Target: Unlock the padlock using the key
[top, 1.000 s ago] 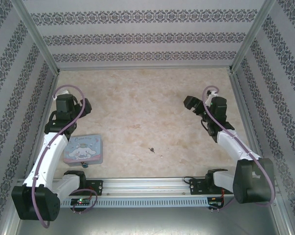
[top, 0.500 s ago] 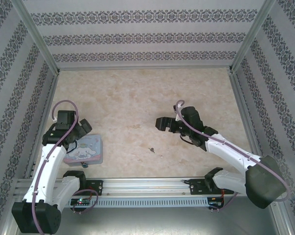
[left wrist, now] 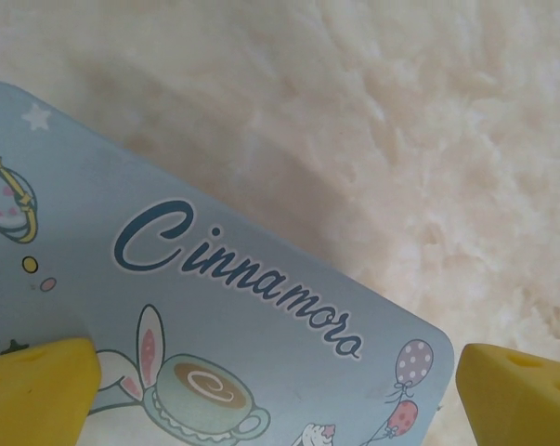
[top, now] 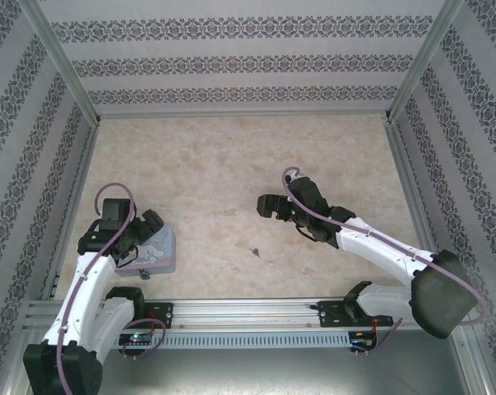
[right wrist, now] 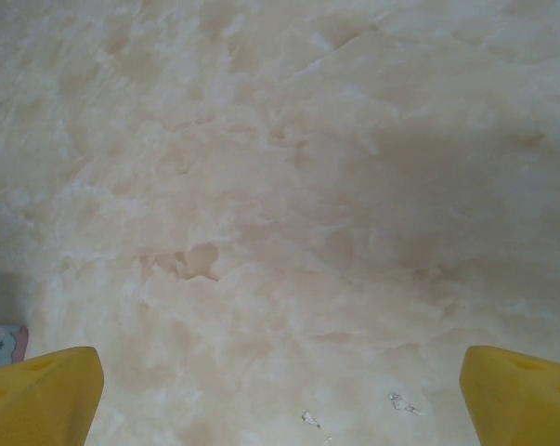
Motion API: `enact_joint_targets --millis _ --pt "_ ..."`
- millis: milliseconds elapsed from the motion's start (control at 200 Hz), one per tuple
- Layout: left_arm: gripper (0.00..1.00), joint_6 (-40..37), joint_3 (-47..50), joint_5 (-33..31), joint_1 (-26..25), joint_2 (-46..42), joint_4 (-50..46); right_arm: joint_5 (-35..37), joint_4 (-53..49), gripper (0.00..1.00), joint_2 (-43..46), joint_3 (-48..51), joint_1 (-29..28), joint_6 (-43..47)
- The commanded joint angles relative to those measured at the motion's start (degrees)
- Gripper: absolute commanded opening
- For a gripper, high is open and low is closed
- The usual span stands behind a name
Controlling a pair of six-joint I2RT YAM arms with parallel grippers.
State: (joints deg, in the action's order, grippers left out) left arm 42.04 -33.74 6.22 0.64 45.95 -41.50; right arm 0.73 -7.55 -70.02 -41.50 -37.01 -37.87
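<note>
The left hand [top: 150, 225] hangs released, fingers spread wide, over the pale-blue cartoon-printed tin [left wrist: 214, 307] at the near left of the worktop [top: 231, 156]. The tiny teal padlock [top: 142, 276] lies at the tin's near edge. The right hand [top: 263, 206], also released, hovers mid-worktop, just beyond the small dark key [top: 254, 251].

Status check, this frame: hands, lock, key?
Left hand open over tin. Right hand open over bare table, near key. Padlock by tin's near edge, untouched. Nothing blocking key.
</note>
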Motion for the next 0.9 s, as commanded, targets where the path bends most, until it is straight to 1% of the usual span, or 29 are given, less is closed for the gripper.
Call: enact_joint_targets --millis 0,120,275,465,595,655,739,799,894 --pt "1.00 4.95 3.54 4.70 -2.96 0.87 3.86 -1.35 1.26 0.98 -0.26 0.38 -0.18 -2.63" --pt "1.00 8.63 5.16 3.92 -7.38 2.12 8.34 -4.70 1.05 0.98 -1.64 -0.73 -0.25 -2.21" --pt "1.00 13.10 4.87 -0.21 -15.70 5.86 14.37 -6.95 2.15 0.98 -2.01 -0.26 -0.56 -2.61" --pt "1.00 17.62 0.50 -4.94 -26.82 15.89 22.55 -7.01 2.40 0.98 -1.01 1.01 -0.62 -3.30" --pt "1.00 19.04 -5.07 -6.56 -32.98 24.85 27.88 -6.77 2.76 0.98 -0.65 2.18 -0.63 -4.27" --pt "0.99 18.49 -8.77 -6.50 -34.48 29.33 28.48 -6.99 2.87 0.98 -0.49 2.68 -0.65 -4.82" --pt "0.99 17.67 -12.94 -6.04 -34.75 32.94 27.96 -7.43 3.05 0.98 0.03 3.54 -0.99 -6.08" --pt "0.99 16.15 -15.37 -6.59 -34.75 33.41 26.13 -7.37 3.45 0.98 0.83 4.34 -1.55 -6.90" --pt "0.99 12.33 -17.76 -9.01 -34.66 31.38 21.81 -7.07 3.83 0.98 1.64 5.34 -2.76 -8.45"
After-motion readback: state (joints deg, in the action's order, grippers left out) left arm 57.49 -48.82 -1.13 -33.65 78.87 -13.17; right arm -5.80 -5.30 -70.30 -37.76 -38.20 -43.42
